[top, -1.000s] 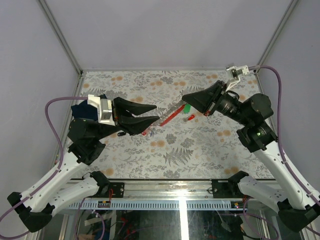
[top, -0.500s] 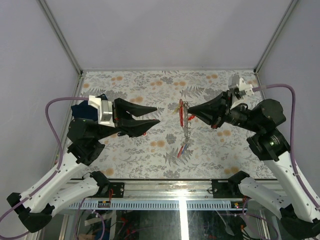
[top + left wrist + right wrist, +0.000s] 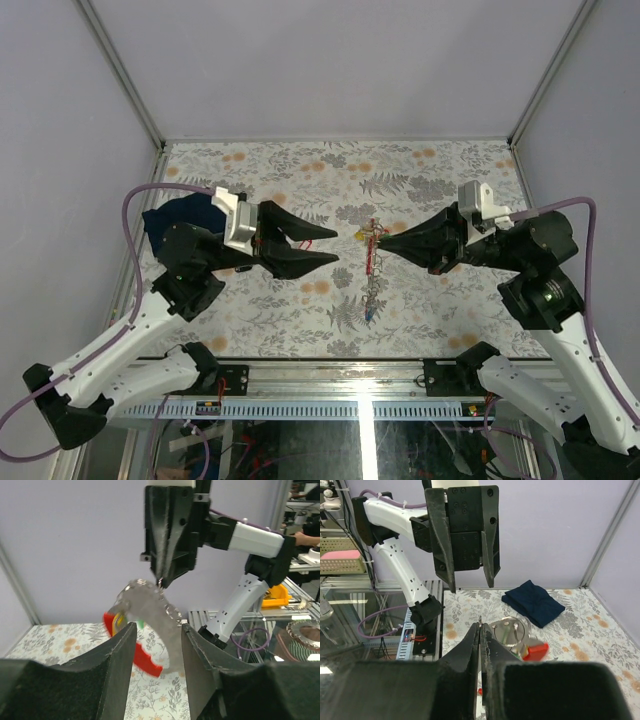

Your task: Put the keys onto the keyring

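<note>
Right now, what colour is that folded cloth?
Navy blue; the folded cloth shows best in the right wrist view.

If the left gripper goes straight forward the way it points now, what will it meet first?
Probably the keyring, which hangs from the shut right gripper. In the left wrist view it sits straight ahead of the open left gripper; depth is hard to judge.
</note>
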